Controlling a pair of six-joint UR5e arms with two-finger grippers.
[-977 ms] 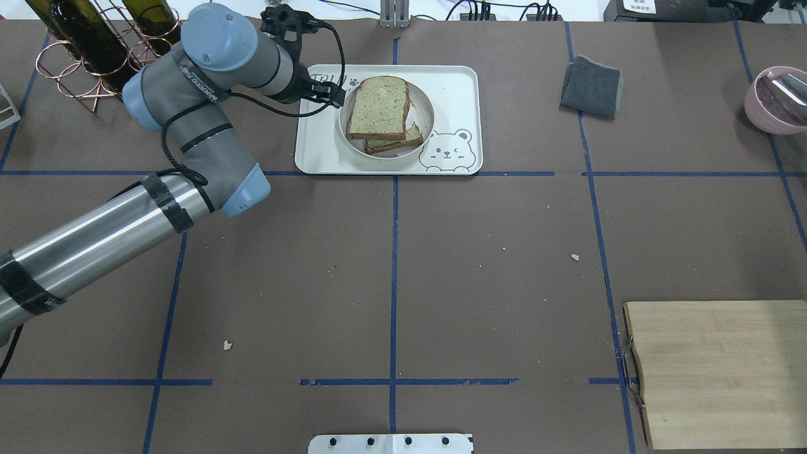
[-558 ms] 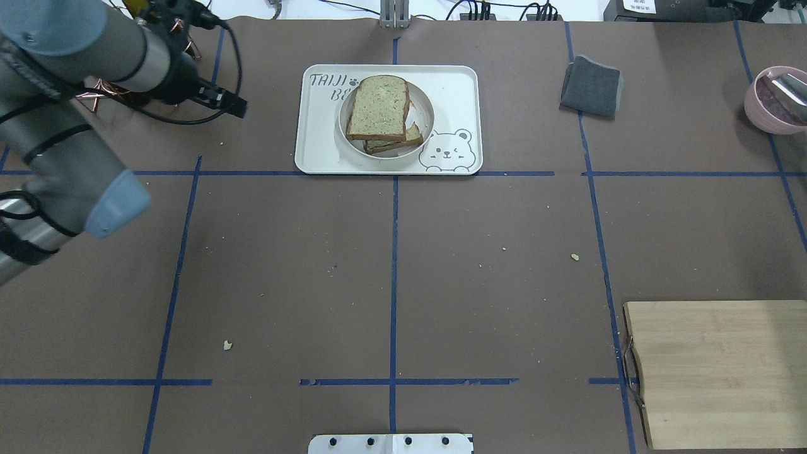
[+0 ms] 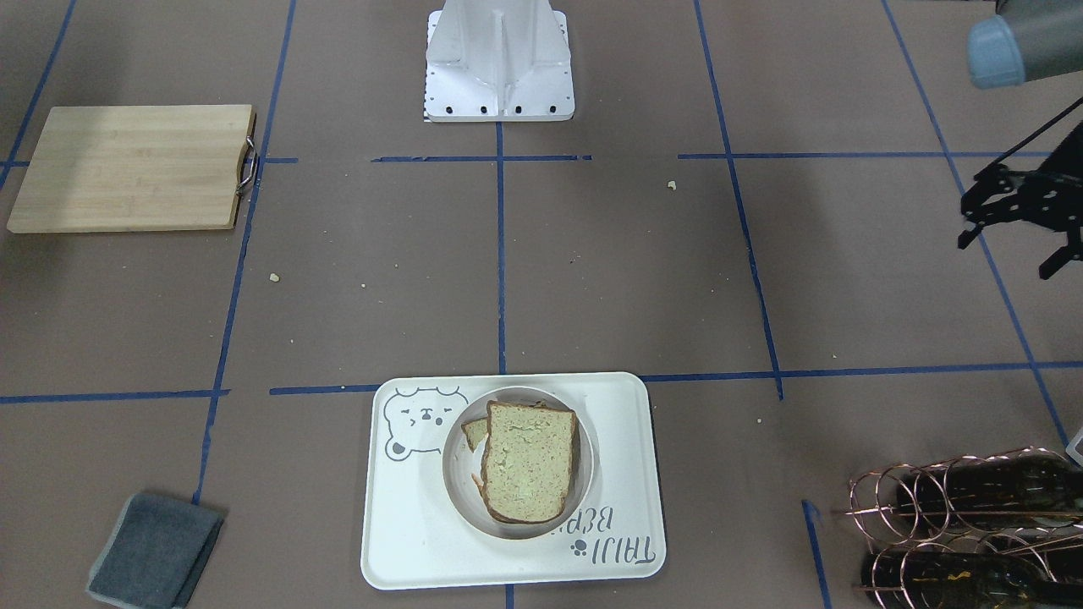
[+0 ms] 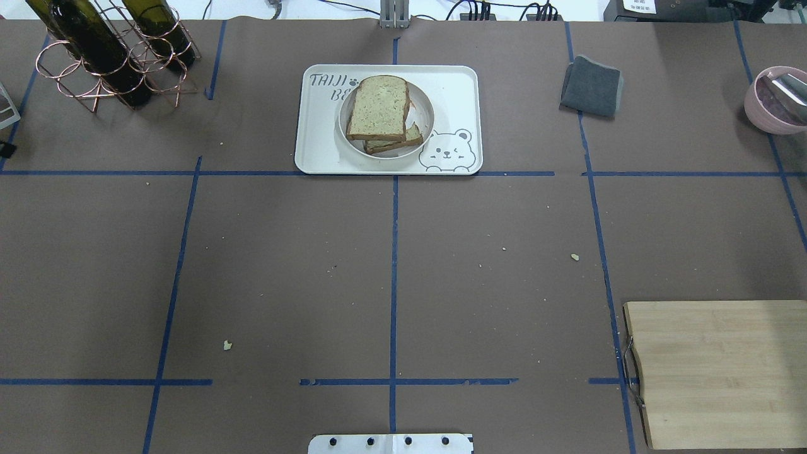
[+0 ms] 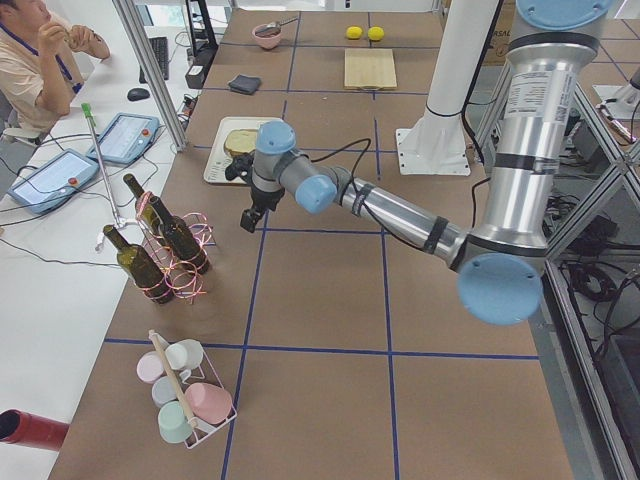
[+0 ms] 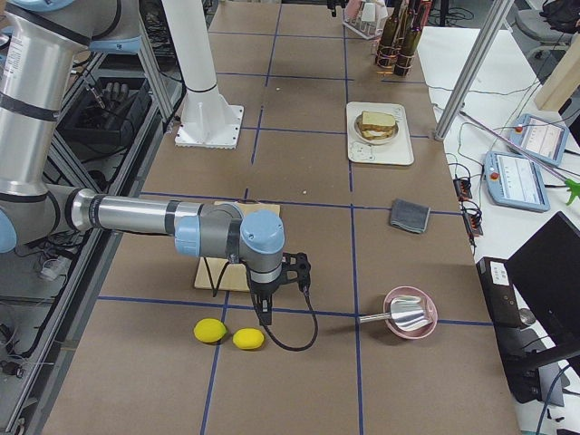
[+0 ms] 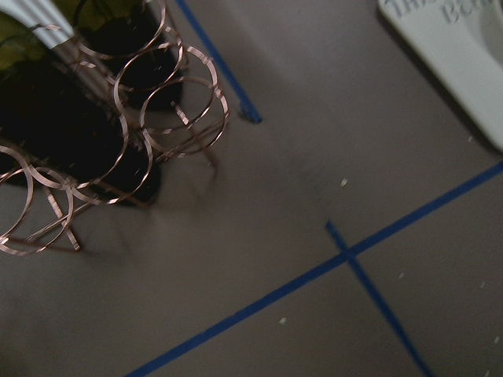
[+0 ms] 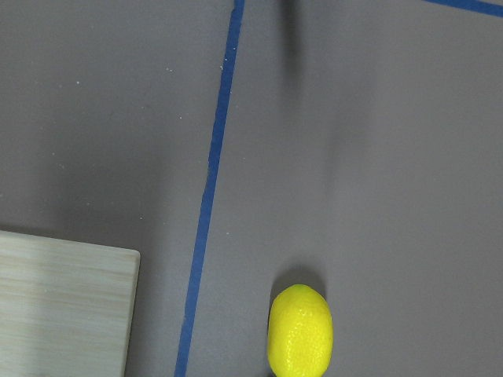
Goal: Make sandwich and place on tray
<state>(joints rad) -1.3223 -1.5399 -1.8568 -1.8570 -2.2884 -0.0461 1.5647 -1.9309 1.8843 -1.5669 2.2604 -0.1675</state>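
Plainly, the left arm (image 5: 400,215) had pulled back from the tray (image 4: 457,88). A second earlier its wrist had hung at the tray's lettered corner. Now it had swung well off to that side of the tray, all but gone from the overhead view. That suggested the placing was done and the task was as good as finished. On the tray stood the round plate (image 4: 432,123), and on the plate lay the sandwich (image 4: 378,107), its top slice skewed over the lower one, with nothing touching it. The left gripper (image 3: 1005,254) hung well apart from the sandwich, its jaws spread wide and empty. The right gripper (image 6: 263,304) hovered far from the tray, beside two lemons (image 6: 227,335). Its jaws were parted.
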